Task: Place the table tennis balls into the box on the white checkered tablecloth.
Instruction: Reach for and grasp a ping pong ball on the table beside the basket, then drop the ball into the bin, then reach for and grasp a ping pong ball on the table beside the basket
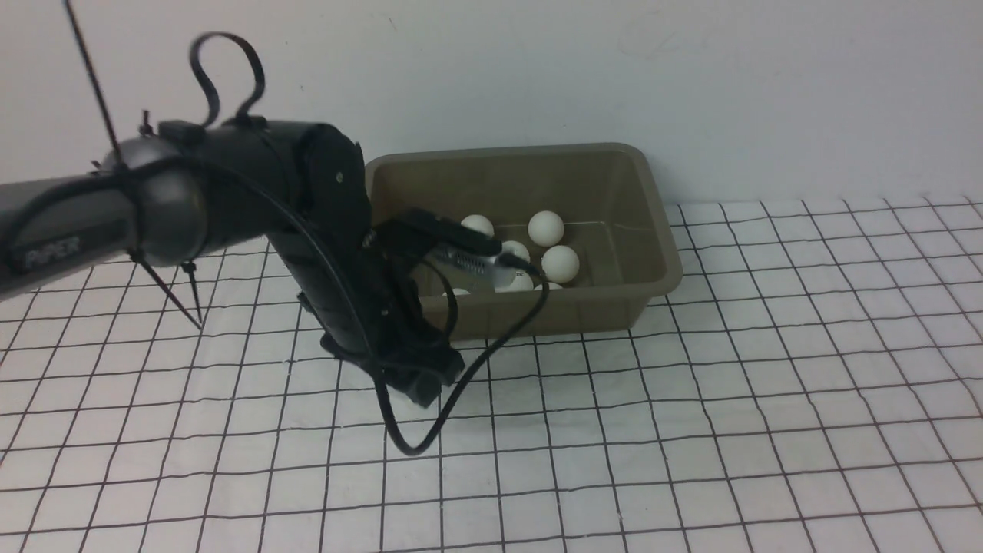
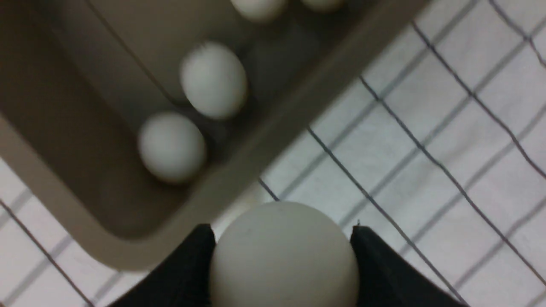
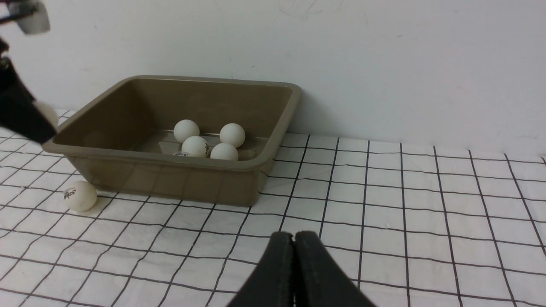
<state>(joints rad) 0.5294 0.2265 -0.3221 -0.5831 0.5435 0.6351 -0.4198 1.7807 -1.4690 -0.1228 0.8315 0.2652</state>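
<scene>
- Left claw (image 2: 282, 233) grips one white ball (image 2: 283, 256), hanging just outside the near rim of the box (image 1: 507, 152).
- Several balls (image 1: 546, 228) lie inside the box.
- One stray ball (image 3: 79, 195) rests on the checkered cloth (image 1: 768, 384), beside the box's outer wall.
- Right claw (image 3: 293, 243) is pressed together, empty, above the cloth.

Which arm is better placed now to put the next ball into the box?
Left. The left claw grips a ball close to the rim of the box. The right claw is shut and empty, over the cloth, away from the box.
</scene>
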